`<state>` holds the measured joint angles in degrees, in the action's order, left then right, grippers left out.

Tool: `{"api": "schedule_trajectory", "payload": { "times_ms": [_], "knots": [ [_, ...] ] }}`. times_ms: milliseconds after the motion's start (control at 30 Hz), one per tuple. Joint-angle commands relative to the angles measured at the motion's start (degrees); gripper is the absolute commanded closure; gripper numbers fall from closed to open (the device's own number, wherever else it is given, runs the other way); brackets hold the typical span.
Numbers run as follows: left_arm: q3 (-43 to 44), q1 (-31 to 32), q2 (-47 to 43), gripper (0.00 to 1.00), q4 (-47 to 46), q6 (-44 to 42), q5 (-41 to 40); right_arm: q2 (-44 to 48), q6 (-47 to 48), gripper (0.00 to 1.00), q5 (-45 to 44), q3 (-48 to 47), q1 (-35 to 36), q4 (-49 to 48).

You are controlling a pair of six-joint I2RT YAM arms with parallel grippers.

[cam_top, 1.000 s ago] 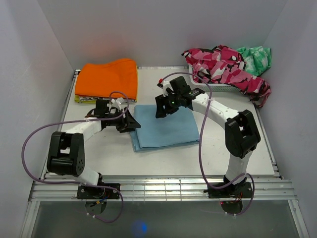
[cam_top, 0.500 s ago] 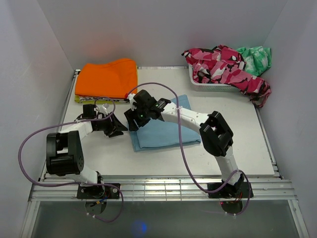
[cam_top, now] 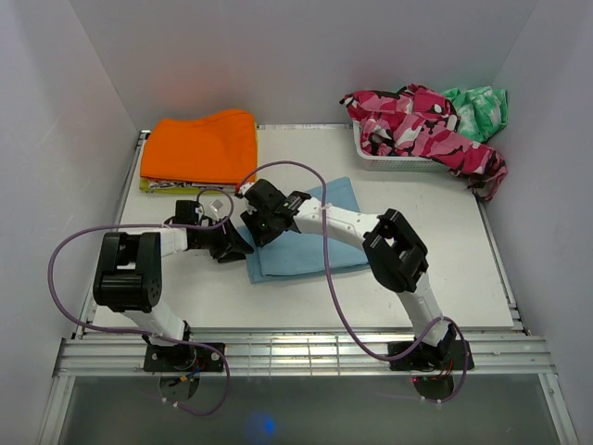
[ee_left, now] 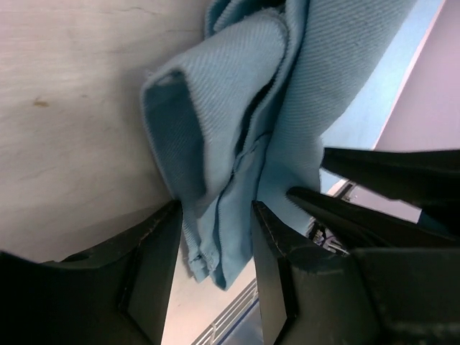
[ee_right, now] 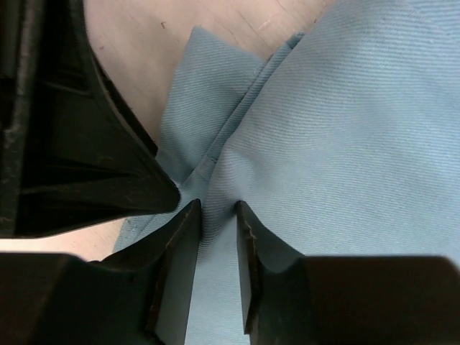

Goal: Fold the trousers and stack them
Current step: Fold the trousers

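Holds folded edge of trousers (cam_top: 320, 248) clamped in left gripper (ee_left: 215, 219). Presses right gripper (ee_right: 218, 212), jaws narrow, on cloth just beside; cannot tell if pinching. Cannot see fingertips from top.

You are looking into a plain three-sided enclosure: a matte white back wall (cam_top: 306, 56), a white left side wall (cam_top: 56, 139) and a white right side wall (cam_top: 556, 185). A flat off-white rectangular tabletop (cam_top: 417, 287) fills the space between them under soft, even light. Along your near edge runs a ribbed silver aluminium rail (cam_top: 306, 352), then a dark glossy strip (cam_top: 371, 413) showing a small blue reflection (cam_top: 262, 426).
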<state>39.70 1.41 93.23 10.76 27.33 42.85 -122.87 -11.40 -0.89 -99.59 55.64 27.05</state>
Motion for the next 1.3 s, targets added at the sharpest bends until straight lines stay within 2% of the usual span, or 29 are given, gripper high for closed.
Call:
{"api": "schedule_trajectory", "payload": {
  "times_ms": [0,33,67,233,333,367,433,767,1267],
  "knots": [
    [0.6,1.2,2.0,0.46,-3.3,1.3,-1.5,-0.2,0.3,0.70,-1.6,-1.6,0.2,-0.1],
    [1.1,1.7,2.5,0.47,-3.6,1.3,-1.5,-0.4,0.4,0.77,-1.1,-1.8,0.1,-0.1],
    [1.8,1.9,3.4,0.48,-3.6,1.6,-2.0,-0.4,0.5,0.91,0.2,-2.3,-0.1,-0.2],
    [2.3,3.3,5.2,0.65,-5.0,2.5,-2.9,3.0,1.5,0.92,3.5,-2.5,-0.2,-0.4],
    [2.2,3.4,6.3,0.83,-5.3,2.6,-3.6,5.5,1.2,0.92,3.6,-2.0,-0.2,-0.4],
    [2.4,3.3,6.5,0.91,-5.3,2.6,-3.7,6.1,1.0,0.92,3.3,-1.8,-0.2,-0.4],
    [2.4,3.3,6.7,1.00,-5.0,2.4,-4.4,7.5,0.8,0.92,3.2,-1.2,-0.2,-0.5],
    [2.7,3.4,7.6,1.00,-5.0,2.7,-4.7,7.9,-1.8,0.92,5.5,-1.7,0.5,-0.5],
    [2.0,4.0,7.8,1.00,-6.3,3.5,-3.8,2.2,-4.1,0.92,6.9,-6.0,0.9,-0.3]
  ]
}}
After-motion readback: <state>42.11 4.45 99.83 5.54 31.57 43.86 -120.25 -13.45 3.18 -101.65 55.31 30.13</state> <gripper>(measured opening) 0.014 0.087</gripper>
